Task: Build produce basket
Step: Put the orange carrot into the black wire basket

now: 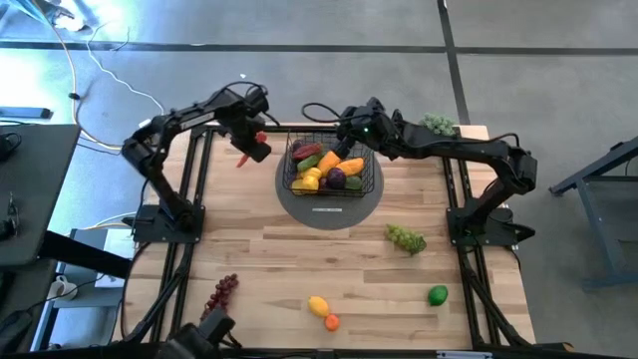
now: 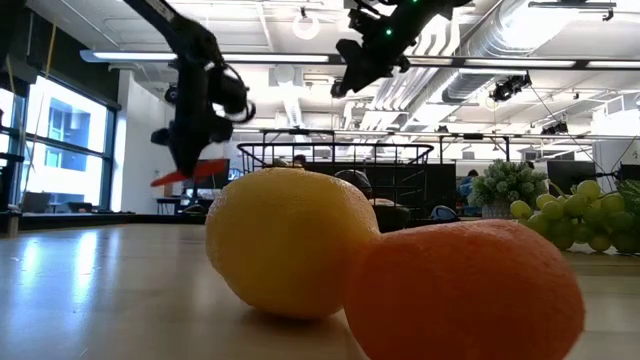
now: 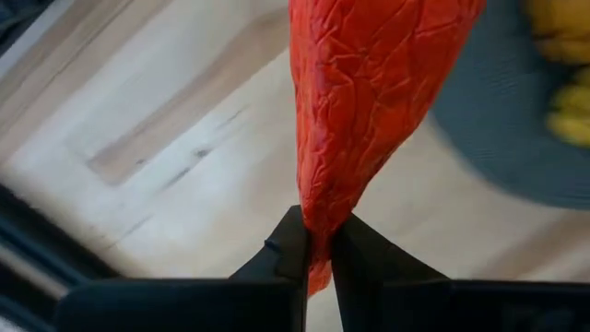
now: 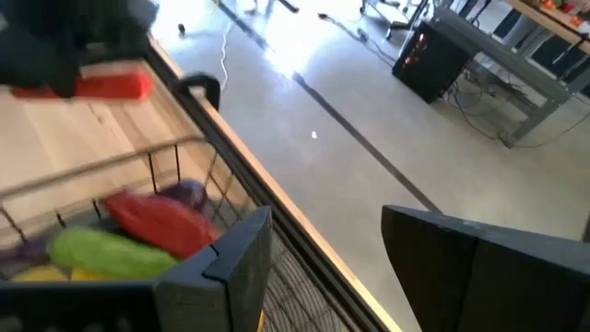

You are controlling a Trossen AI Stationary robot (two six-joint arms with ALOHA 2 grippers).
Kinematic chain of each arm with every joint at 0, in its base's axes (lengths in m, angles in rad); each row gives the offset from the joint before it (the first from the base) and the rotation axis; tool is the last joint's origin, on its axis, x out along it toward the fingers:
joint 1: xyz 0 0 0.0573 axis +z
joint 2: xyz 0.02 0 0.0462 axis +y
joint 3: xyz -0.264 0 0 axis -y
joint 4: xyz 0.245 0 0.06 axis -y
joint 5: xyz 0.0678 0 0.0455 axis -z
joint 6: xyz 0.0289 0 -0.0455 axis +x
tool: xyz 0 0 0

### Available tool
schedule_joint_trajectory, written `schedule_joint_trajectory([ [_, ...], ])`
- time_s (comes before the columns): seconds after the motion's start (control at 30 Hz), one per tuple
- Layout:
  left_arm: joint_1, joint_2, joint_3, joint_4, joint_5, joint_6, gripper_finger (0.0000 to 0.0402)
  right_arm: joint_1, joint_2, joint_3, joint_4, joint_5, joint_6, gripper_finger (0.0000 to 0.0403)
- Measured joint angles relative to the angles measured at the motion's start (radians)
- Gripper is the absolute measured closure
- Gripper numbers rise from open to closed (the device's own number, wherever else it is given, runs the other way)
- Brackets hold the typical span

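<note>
My left gripper hovers over the table's far left part, left of the basket, shut on a red chili. The black wire basket stands on a round grey mat and holds several pieces: yellow, orange, purple, green and red. My right gripper hangs open above the basket's far rim; its wrist view shows a red piece and a green one inside. Loose on the table lie green grapes, a lime, a lemon, an orange fruit and purple grapes. My left gripper pinches the chili's narrow end between its two fingers; a short tip shows behind them. The fingers come from above. The chili is lifted clear of the table and slants roughly level below the gripper.
A bushy potted plant stands at the far right corner. The table's far edge runs just behind the basket, with the floor beyond. Bare wood lies between the basket and the loose fruit along the near edge.
</note>
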Motion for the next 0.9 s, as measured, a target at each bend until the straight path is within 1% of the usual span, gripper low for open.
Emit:
schedule_joint_trajectory([
  [0.13,-0.012,-0.091,0.008,0.017,0.103,-0.039,0.0385,0.0,-0.012,0.001,-0.023,0.001,0.001,0.0214],
  [0.33,-0.061,-0.237,0.008,0.105,0.207,-0.13,0.0385,0.0,-0.013,0.001,-0.029,0.001,0.019,0.0214],
  [0.47,-0.113,-0.312,0.009,0.211,0.212,-0.221,0.0385,0.0,-0.013,0.001,-0.032,0.0,0.019,0.0214],
  [0.57,-0.161,-0.337,0.009,0.289,0.212,-0.283,0.0385,0.0,-0.013,0.001,-0.033,0.0,0.019,0.0214],
  [0.73,-0.257,-0.335,0.009,0.396,0.202,-0.345,0.0385,0.0,-0.013,0.001,-0.039,0.003,0.023,0.0214],
  [0.8,-0.295,-0.331,0.009,0.435,0.19,-0.367,0.0385,0.0,-0.014,0.001,-0.049,0.01,0.051,0.0214],
  [0.9,-0.349,-0.322,0.008,0.455,0.131,-0.411,0.0385,0.0,-0.025,0.001,-0.092,0.013,0.098,0.0214],
])
